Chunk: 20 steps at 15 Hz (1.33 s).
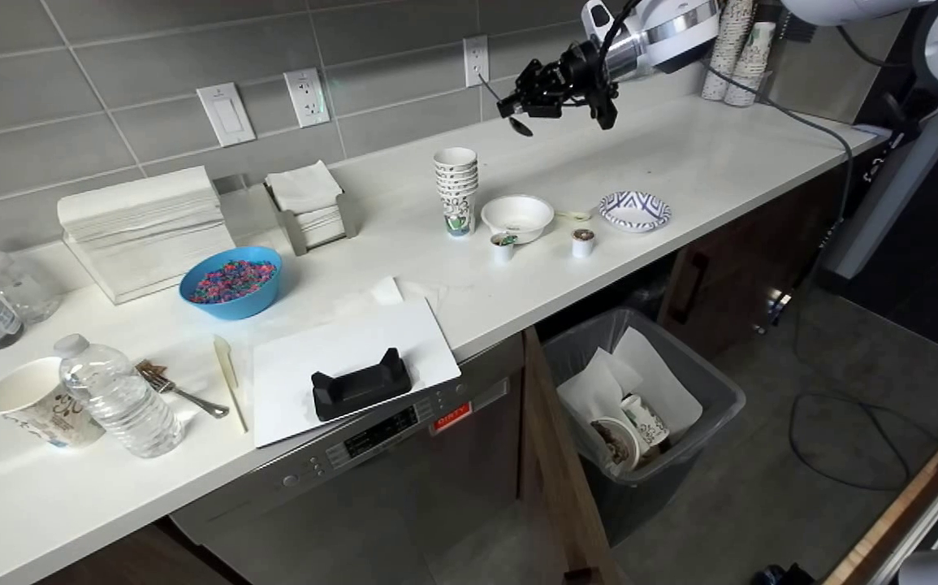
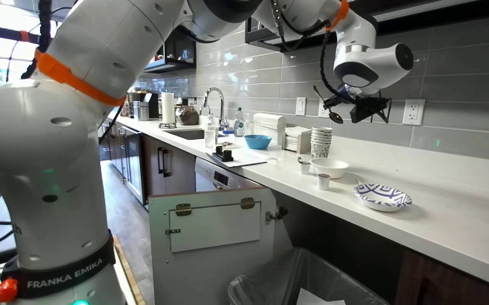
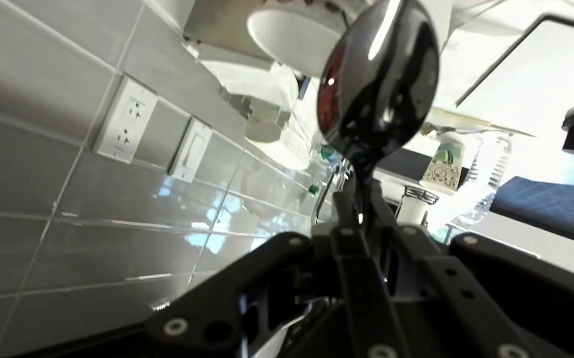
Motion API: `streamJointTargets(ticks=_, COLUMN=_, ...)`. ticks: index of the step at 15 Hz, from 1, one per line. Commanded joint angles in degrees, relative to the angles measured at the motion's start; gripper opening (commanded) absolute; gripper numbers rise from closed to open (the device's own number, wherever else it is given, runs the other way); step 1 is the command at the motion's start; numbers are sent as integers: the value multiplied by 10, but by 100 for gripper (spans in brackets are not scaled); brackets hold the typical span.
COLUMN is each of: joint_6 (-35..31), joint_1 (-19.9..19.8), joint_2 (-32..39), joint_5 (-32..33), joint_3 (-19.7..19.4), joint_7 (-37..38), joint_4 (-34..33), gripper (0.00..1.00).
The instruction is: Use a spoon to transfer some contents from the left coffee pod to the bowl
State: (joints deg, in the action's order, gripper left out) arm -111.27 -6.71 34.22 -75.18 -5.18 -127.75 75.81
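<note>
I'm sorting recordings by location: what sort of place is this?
Probably an office kitchen or break room: a sink with a faucet, a dishwasher marked DIRTY, and stacked patterned cups.

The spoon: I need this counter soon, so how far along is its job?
Done: the spoon is off the counter. In hand: the gripper holds it raised, with no load visible on it. Remaining, apparently: scooping from the left coffee pod, upright beside the white bowl, then tipping that in; the bowl shows no contents.
</note>
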Motion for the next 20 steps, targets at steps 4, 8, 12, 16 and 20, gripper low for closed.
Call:
streamJointTargets(ticks=4, joint_6=-19, joint_1=-16, joint_2=-5, joint_5=172, joint_3=-22, joint_7=174, joint_4=-2, gripper=2)
streamJointTargets(ticks=8, joint_6=-7, joint_1=-37, joint_2=6, joint_5=280, joint_3=-26, joint_7=286, joint_4=-20, gripper=2)
streamJointTargets(ticks=12, joint_6=30, joint_1=-57, joint_2=35, joint_5=394, joint_3=-19, joint_7=411, joint_4=-66, gripper=2)
streamJointTargets(ticks=16, joint_6=123, joint_1=-76, joint_2=81, joint_5=490, joint_3=7, joint_7=509, joint_4=-146, gripper=2)
streamJointTargets(ticks=20, joint_6=196, joint_1=-92, joint_2=123, joint_5=544, joint_3=35, joint_7=546, joint_4=-221, gripper=2)
